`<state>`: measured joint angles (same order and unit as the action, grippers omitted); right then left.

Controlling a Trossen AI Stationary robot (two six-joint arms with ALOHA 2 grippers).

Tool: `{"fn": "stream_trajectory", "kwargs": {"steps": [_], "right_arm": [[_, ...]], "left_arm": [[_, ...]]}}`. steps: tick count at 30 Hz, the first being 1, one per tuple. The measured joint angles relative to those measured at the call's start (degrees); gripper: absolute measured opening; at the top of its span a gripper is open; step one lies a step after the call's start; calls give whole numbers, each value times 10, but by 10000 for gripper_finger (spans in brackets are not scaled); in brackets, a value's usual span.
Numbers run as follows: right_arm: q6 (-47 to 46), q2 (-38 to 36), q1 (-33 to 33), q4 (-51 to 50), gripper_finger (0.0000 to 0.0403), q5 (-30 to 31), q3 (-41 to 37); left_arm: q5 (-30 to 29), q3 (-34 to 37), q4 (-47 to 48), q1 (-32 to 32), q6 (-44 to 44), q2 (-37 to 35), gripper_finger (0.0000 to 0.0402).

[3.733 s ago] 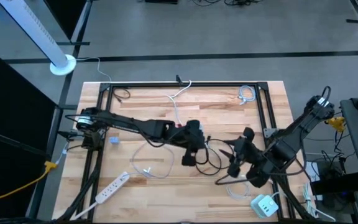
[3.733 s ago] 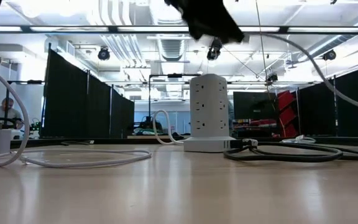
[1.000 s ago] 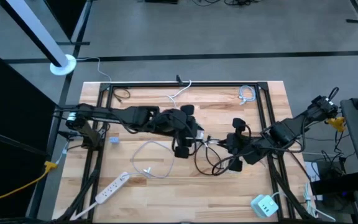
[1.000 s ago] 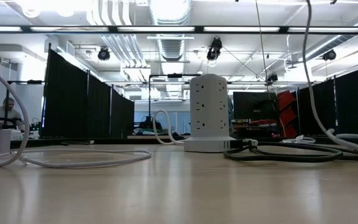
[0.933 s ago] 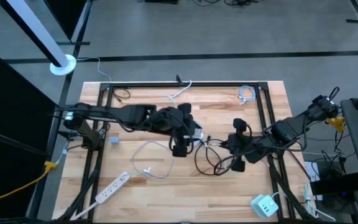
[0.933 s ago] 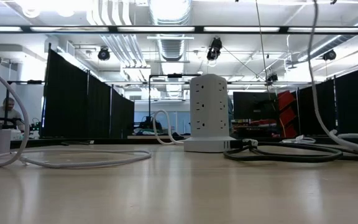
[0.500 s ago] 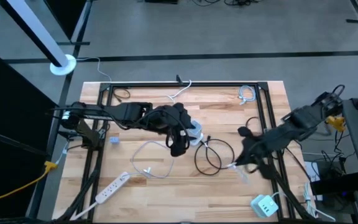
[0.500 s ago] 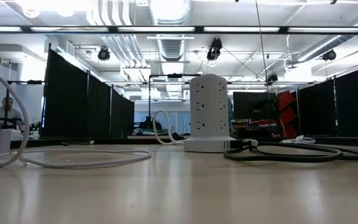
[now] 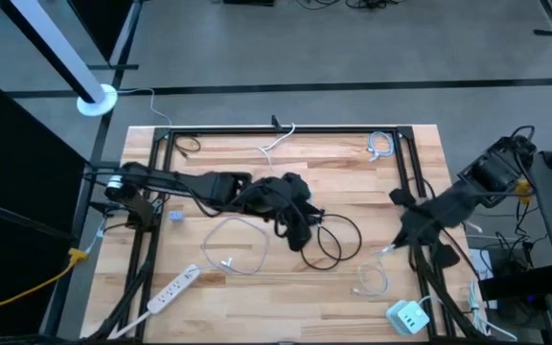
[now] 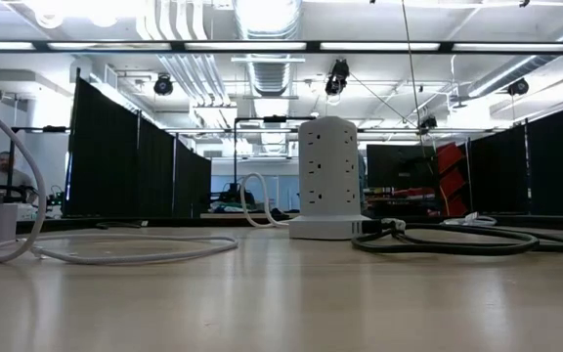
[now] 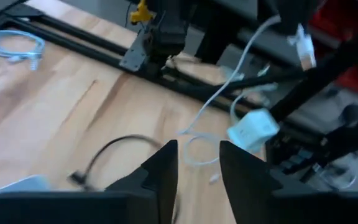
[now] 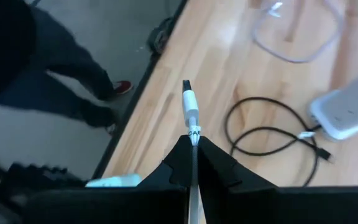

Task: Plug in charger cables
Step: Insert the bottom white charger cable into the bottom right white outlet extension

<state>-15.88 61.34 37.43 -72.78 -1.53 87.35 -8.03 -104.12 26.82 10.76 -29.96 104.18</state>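
Note:
My right gripper hovers by the table's right edge, shut on a white charger cable. That cable's plug sticks out past the fingertips. My left gripper is over the table's middle, above a black cable loop, open with nothing between its fingers. The white socket tower stands upright on the table; in the high view my left arm hides most of it. Another white cable lies in a loose loop left of centre. My right gripper pinches the white cable just behind its plug between its two fingertips. The cable runs along the fingers and the plug points forward beyond them. The gripper slants down toward the table. The end is lifted clear, and the rest hangs slack to a loop on the table.
A long white power strip lies near the front left. A small white charger block sits at the front right corner, and a pale blue cable coil at the far right. A black frame runs around the table.
My right gripper has pulled away from the table's middle toward the right edge and risen, carrying the white cable's end with it. The cable's slack now lies looped near the front right. My left gripper has risen, still over the black loop.

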Motion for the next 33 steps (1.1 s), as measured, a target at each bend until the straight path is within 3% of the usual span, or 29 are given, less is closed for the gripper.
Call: {"fn": "stream_trajectory", "kwargs": {"steps": [6, 12, 18, 25, 28, 33], "right_arm": [[-50, 16, 86, -47, 0, 25, 0], [-137, 35, 153, -63, 0, 32, 0], [-241, 58, 200, -80, 0, 31, 0], [-281, 109, 209, -79, 0, 30, 0], [-279, 139, 215, -78, 0, 2, 0], [-250, 167, 230, -78, 0, -15, 0]], "left_arm": [[2, 0, -105, 24, -13, 39, 89], [-18, 0, -112, 48, -42, 42, 76], [-131, 0, -111, 99, -52, 43, 65], [-306, 0, -121, 169, -104, 87, 64], [-325, 0, -189, 198, -172, 129, 64], [-325, -10, -428, 242, -105, 230, 64]]}}
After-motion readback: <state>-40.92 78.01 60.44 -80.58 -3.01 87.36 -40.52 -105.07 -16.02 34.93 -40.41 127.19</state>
